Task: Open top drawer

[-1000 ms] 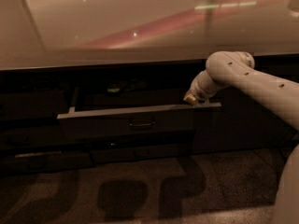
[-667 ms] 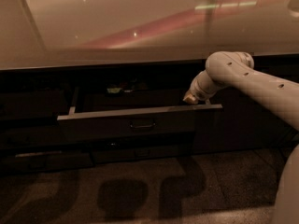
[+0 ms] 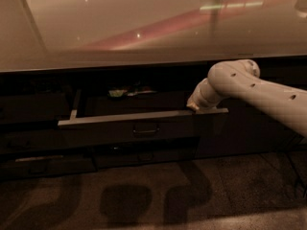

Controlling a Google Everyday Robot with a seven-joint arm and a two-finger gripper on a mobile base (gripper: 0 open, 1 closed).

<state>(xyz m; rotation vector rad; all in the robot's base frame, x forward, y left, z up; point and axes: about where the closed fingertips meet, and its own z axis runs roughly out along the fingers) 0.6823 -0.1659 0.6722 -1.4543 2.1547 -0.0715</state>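
The top drawer (image 3: 139,123) is a wide dark grey front with a small centre bail handle (image 3: 146,130). It stands pulled partly out under the counter, its pale top edge showing. A few small items lie inside at the back. My gripper (image 3: 193,106) sits at the drawer's top edge, near its right end, at the tip of the pale arm (image 3: 259,87) that reaches in from the right. Its tips are hidden behind the drawer edge.
A glossy pale countertop (image 3: 144,28) overhangs the drawers. Shallower dark drawer fronts (image 3: 48,164) lie below and to the left. A dark cabinet face (image 3: 259,133) stands to the right. Speckled floor (image 3: 158,200) spreads in front.
The drawer has slid a little further out toward the camera, showing more of its inside. The gripper stays at the drawer's top right edge.
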